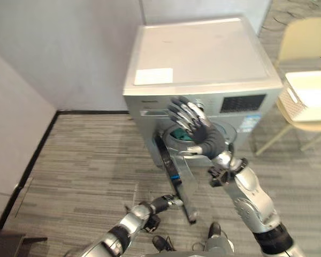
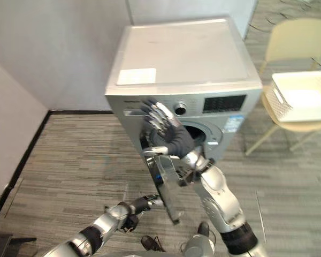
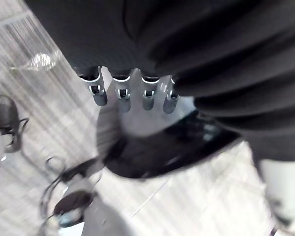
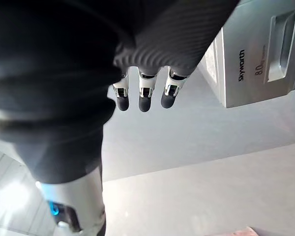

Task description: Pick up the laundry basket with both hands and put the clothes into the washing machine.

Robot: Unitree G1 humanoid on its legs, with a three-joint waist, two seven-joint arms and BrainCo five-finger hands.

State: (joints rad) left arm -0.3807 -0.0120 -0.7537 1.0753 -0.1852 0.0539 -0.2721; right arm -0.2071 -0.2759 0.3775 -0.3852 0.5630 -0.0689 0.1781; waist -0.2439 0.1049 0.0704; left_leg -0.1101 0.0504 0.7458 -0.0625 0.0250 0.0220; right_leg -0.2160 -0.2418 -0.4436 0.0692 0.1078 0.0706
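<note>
The silver washing machine [image 1: 203, 53] stands against the wall with its round door [image 1: 179, 176] swung open toward me. Teal cloth [image 1: 179, 134] lies inside the drum. My right hand [image 1: 195, 126] is raised in front of the drum opening, fingers [image 4: 143, 96] straight and spread, holding nothing. My left hand [image 1: 159, 205] is low by the floor at the door's bottom edge, its fingers [image 3: 123, 96] relaxed against the door's dark glass [image 3: 162, 152]. The white laundry basket [image 1: 310, 93] sits on a pale yellow chair [image 1: 305, 40] to the right of the machine, apart from both hands.
A grey wall with a black baseboard [image 1: 91, 112] runs behind and to the left of the machine. A dark object [image 1: 5, 243] sits at the lower left on the striped grey floor. The chair's legs [image 1: 270, 142] reach toward the machine's right side.
</note>
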